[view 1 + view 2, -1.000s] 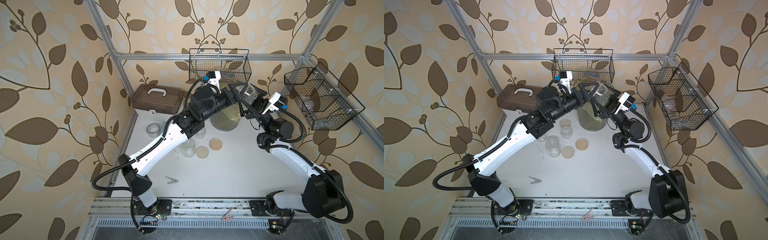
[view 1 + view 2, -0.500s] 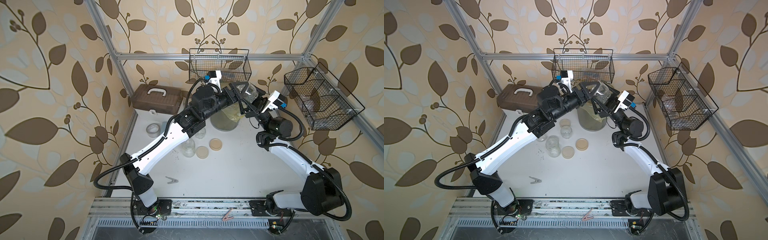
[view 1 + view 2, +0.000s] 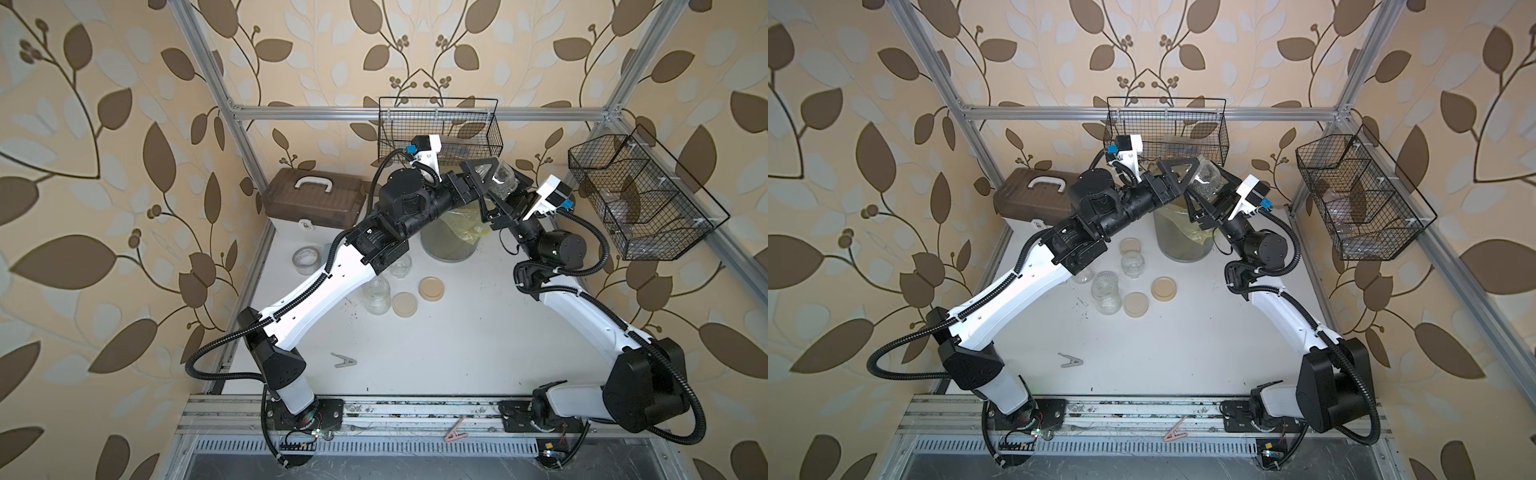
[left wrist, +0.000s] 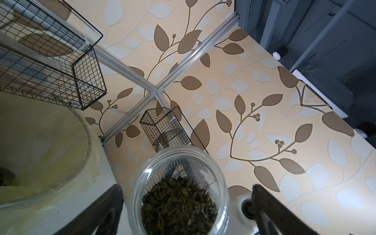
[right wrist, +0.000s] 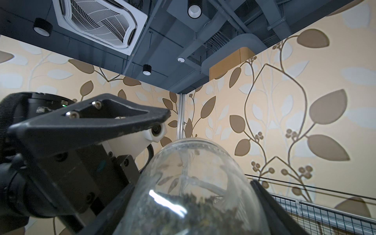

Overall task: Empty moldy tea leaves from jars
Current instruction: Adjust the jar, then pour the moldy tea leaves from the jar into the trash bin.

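A lidless clear jar (image 3: 500,183) (image 3: 1208,183) hangs tilted in the air over the far side of the grey bin with the yellow liner (image 3: 449,245). My right gripper (image 3: 509,195) (image 5: 191,195) is shut on its glass body (image 5: 193,183). The moldy tea leaves (image 4: 179,203) (image 5: 195,211) lie dark inside it. My left gripper (image 3: 490,191) (image 4: 186,191) stands open around the jar's mouth (image 4: 181,162), and its fingers (image 4: 109,207) are clear of the glass on both sides. Three more jars (image 3: 377,295) (image 3: 401,266) stand on the table under my left arm, beside beige lids (image 3: 431,289) (image 3: 405,304).
A brown toolbox (image 3: 313,201) and a tape roll (image 3: 306,259) sit at the back left. Wire baskets hang on the back wall (image 3: 438,133) and the right wall (image 3: 640,195). A grey clip (image 3: 344,360) lies on the white table, and another clip (image 3: 455,434) on the front rail.
My right gripper has closed on the jar and my left gripper has then opened off it. The jar stays in the air above the bin.
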